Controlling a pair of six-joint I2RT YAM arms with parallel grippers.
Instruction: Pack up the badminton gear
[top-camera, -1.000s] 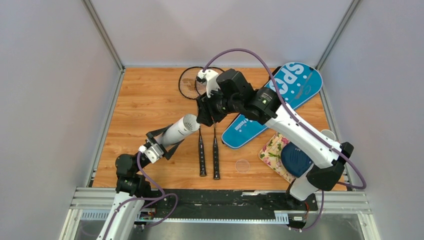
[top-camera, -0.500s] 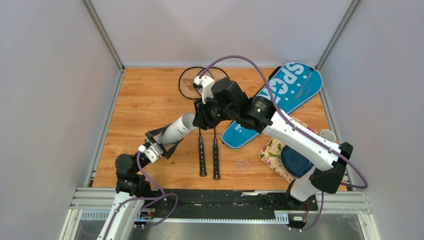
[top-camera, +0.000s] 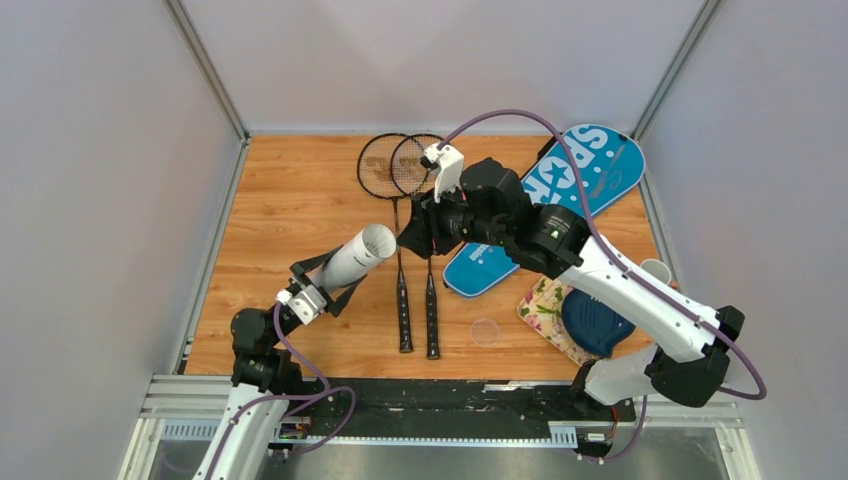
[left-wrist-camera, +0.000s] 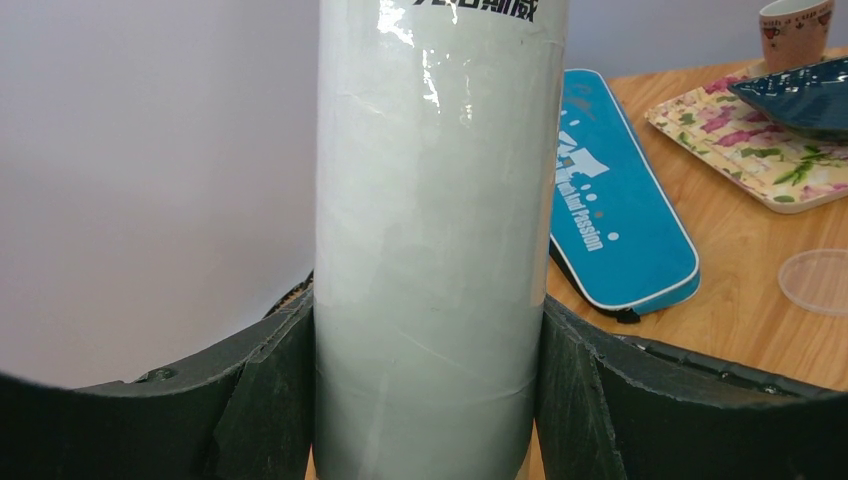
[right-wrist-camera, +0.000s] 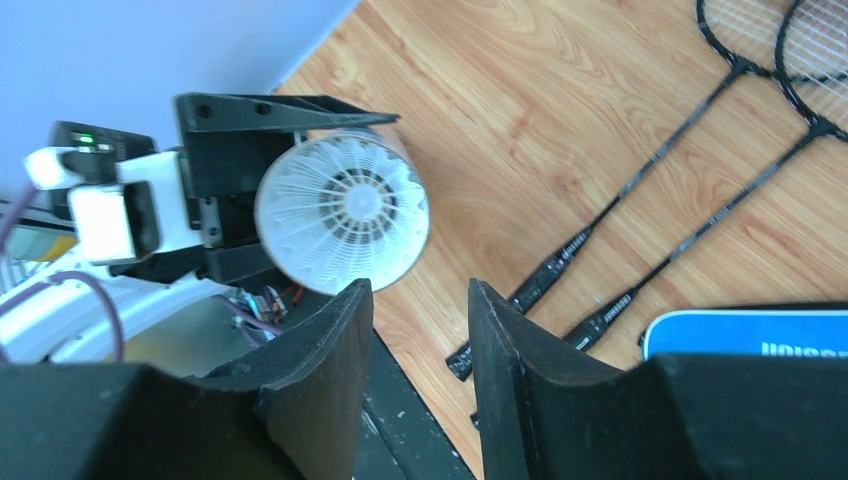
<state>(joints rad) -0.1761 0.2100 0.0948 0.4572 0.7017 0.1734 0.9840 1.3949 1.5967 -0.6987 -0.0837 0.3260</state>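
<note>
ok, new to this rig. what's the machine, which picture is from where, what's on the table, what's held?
Two robot arms are bolted at the near edge of a wooden table. The wide picture looks down from above and behind them; the other two come from a camera on each wrist. The left gripper is closed around a white tube, and the right wrist view shows a feather shuttlecock in its open end. The right gripper faces that opening, jaws apart, nothing between them. On the table lie two black rackets, a blue cover, a floral tray with a dark blue object on it, and a clear round lid.
</note>
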